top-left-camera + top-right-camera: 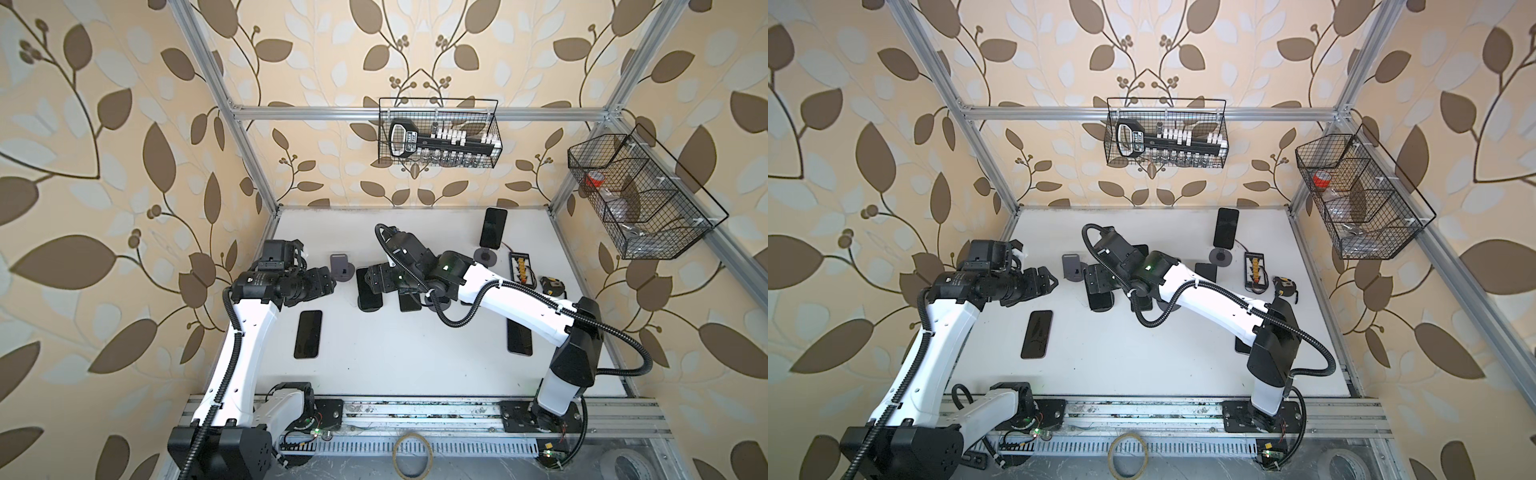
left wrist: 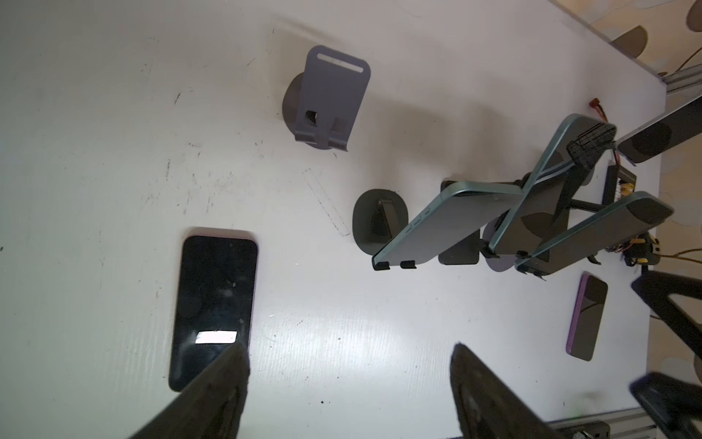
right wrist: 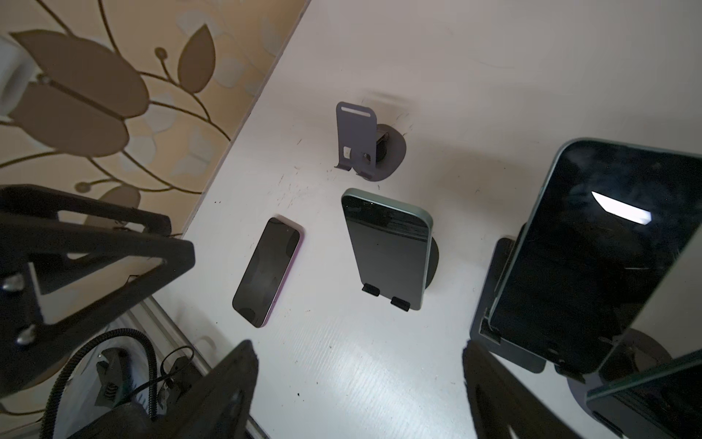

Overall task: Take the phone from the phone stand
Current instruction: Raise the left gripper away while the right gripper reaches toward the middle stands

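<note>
Three dark phones lean on stands mid-table: one (image 3: 391,247) on a black stand, one (image 3: 592,266) close beside my right finger (image 3: 482,365), and one (image 2: 596,228) behind them. Another phone (image 1: 493,227) stands on a stand at the back. My right gripper (image 3: 361,357) hovers open over bare table among these stands, holding nothing; in a top view it (image 1: 368,277) is above the leftmost standing phone (image 1: 368,297). My left gripper (image 2: 349,361) is open and empty, just left of the group (image 1: 330,283). An empty grey stand (image 1: 340,268) sits behind it.
A phone (image 1: 308,333) lies flat at front left, and a purple-edged one (image 1: 519,336) lies flat under the right arm. A small black board (image 1: 521,266) and a tape measure (image 1: 552,286) sit at the right. Wire baskets (image 1: 438,133) hang on the walls.
</note>
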